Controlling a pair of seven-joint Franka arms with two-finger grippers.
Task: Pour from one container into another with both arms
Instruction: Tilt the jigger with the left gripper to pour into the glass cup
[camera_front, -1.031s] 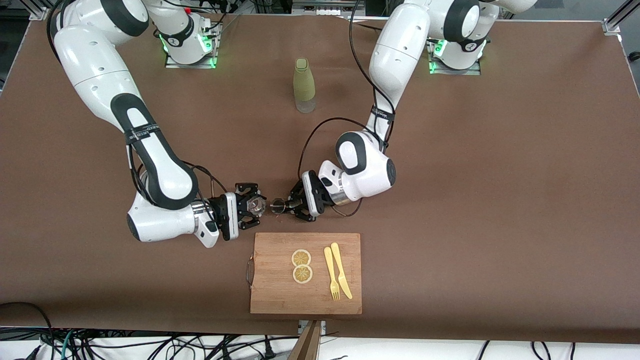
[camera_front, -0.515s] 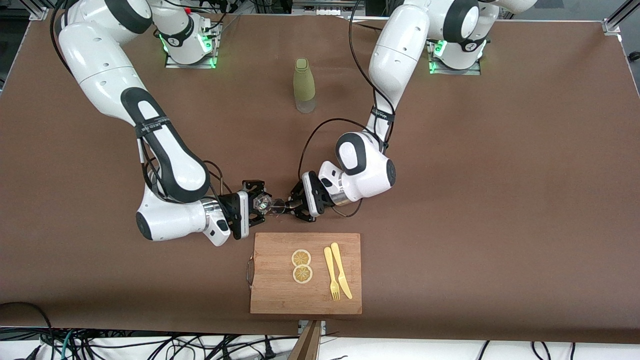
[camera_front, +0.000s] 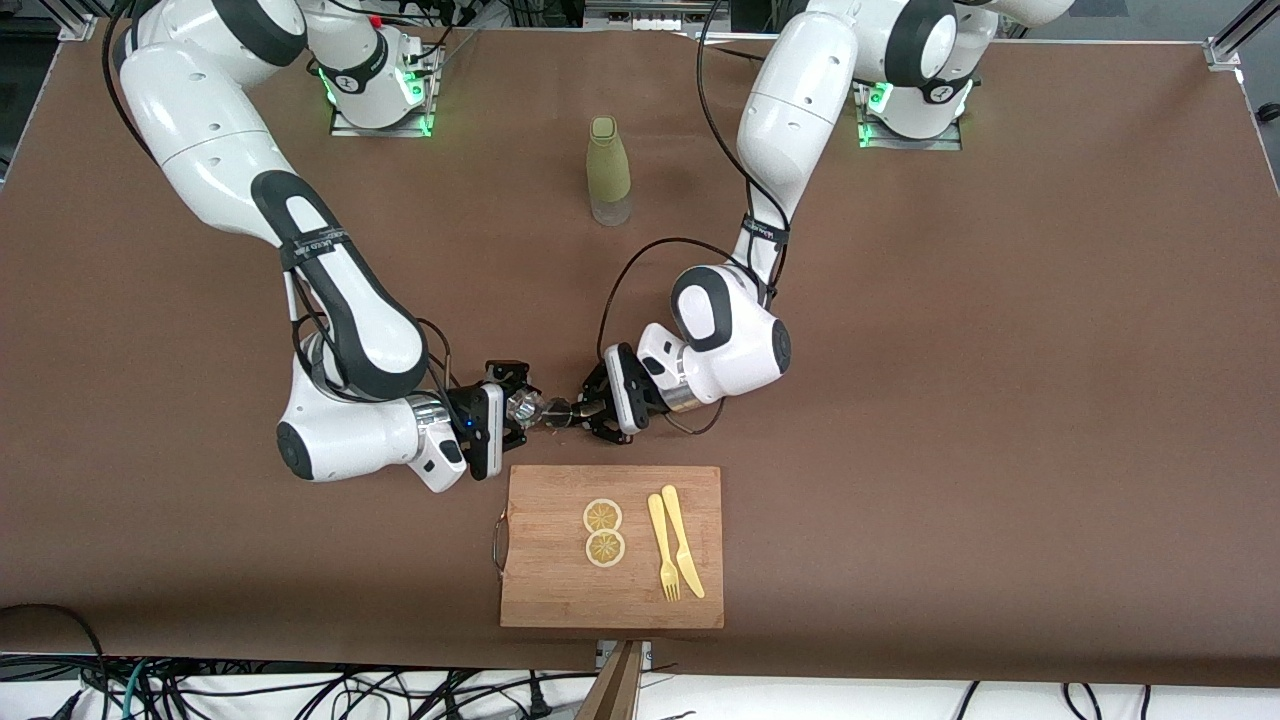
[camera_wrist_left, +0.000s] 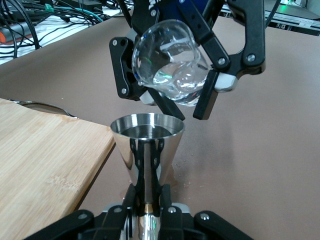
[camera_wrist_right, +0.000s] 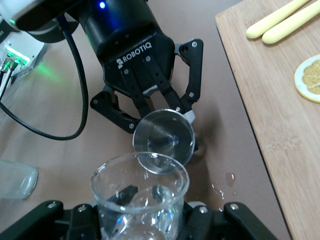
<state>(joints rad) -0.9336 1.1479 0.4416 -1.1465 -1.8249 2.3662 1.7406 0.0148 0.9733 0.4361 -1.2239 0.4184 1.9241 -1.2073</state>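
right gripper (camera_front: 518, 409) clamps glass cup (camera_wrist_left: 170, 65), tipped, lip just above jigger (camera_wrist_left: 147, 142) mouth | left gripper (camera_front: 583, 409) clamps jigger upright | both beside cutting board (camera_front: 610, 545) edge facing the robots

Clear glass cup (camera_wrist_left: 170, 62), polished steel jigger (camera_wrist_left: 147, 145) (mirror-bright)

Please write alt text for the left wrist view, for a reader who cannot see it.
The right gripper holds a small clear glass cup tilted over the open mouth of a steel jigger, which the left gripper grips upright at its waist. A wooden cutting board lies beside them on the brown table.
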